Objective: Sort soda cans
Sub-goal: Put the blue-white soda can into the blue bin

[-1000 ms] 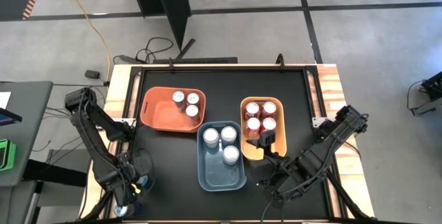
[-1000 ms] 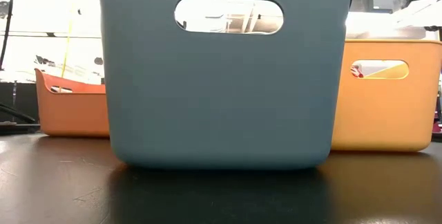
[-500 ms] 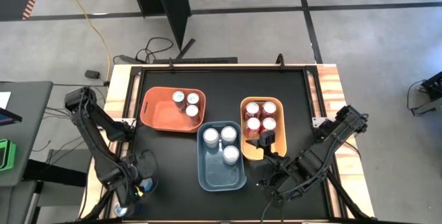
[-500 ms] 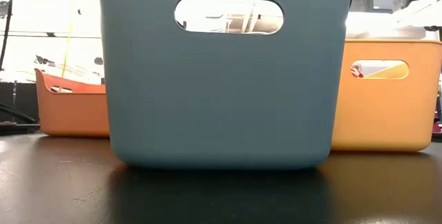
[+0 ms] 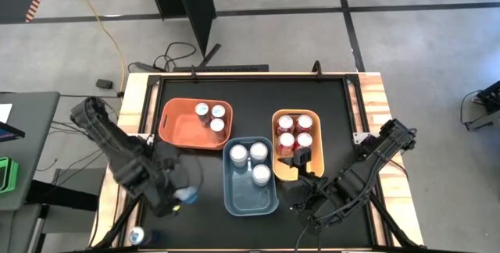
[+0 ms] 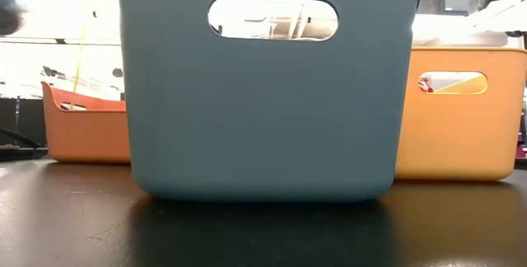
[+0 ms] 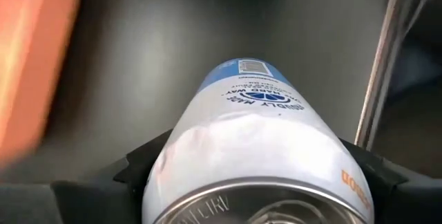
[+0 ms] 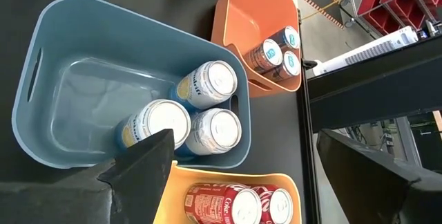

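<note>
Left gripper clamped on a blue-and-silver can, over bare bench near the front-left corner, just beside the blue bin. Right gripper parted, empty, at the yellow bin's front end. Counts: blue bin 3 cans, orange bin 3, yellow bin 4.

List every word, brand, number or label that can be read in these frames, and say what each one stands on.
"Coke": partly legible on a red can lying in the yellow bin, right wrist view.
Blue print, a round emblem and a barcode on the blue-and-white can held in the left gripper: too blurred to read.
Orange letters at that can's edge: cut off, unreadable.
Cans in the blue bin and orange bin: print too small to read.
</note>
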You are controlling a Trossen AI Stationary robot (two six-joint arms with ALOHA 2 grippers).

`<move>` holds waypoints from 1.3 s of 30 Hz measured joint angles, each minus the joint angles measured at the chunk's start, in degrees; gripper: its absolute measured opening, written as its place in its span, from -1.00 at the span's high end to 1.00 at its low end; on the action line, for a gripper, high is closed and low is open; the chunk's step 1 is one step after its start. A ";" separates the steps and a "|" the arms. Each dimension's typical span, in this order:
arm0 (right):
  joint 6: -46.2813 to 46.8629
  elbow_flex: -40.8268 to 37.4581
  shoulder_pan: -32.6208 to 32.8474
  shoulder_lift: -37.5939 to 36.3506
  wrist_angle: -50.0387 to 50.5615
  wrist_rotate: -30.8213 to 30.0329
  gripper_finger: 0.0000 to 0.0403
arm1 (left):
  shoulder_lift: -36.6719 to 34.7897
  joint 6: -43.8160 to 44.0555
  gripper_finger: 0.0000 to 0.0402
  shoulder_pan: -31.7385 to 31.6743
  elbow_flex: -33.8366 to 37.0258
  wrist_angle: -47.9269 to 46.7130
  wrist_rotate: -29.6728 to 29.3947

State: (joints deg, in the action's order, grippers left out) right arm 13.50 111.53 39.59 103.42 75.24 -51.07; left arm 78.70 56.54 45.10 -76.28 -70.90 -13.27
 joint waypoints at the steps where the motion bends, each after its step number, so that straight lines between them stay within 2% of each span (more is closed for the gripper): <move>1: 0.00 0.00 -0.01 0.00 -0.01 0.00 -0.85 | 0.05 -2.57 -0.45 -1.96 -1.58 0.25 -0.72; 6: 0.00 0.00 0.00 0.00 -0.02 0.00 -0.85 | 1.24 -17.46 -0.45 -11.88 -7.53 3.52 -0.90; 10: 0.01 0.00 -0.02 0.00 0.15 0.02 -0.85 | 4.21 -29.54 -0.45 -18.12 -10.85 9.28 2.88; 16: 0.04 0.00 0.00 0.00 0.96 0.02 -0.85 | 12.39 -41.00 -0.45 -23.96 -16.46 8.64 8.62; 20: 0.06 0.00 0.00 0.00 0.94 0.03 -0.85 | 17.77 -47.45 -0.45 -26.57 -20.02 8.09 10.37; 27: 0.51 0.00 0.13 0.00 0.97 0.11 -0.85 | 24.76 -54.97 -0.45 -29.38 -24.48 6.06 10.64; 32: 0.63 0.00 0.28 0.00 1.01 0.15 -0.85 | 27.47 -56.48 -0.45 -30.12 -24.60 5.43 10.46; 39: 0.63 0.00 0.28 0.00 1.14 0.44 -0.85 | 31.24 -57.88 -0.45 -30.47 -24.62 5.65 7.26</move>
State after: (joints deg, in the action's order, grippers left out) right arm 14.13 111.53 39.88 103.42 76.38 -50.63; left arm 109.93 -1.34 14.63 -100.90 -65.24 -6.01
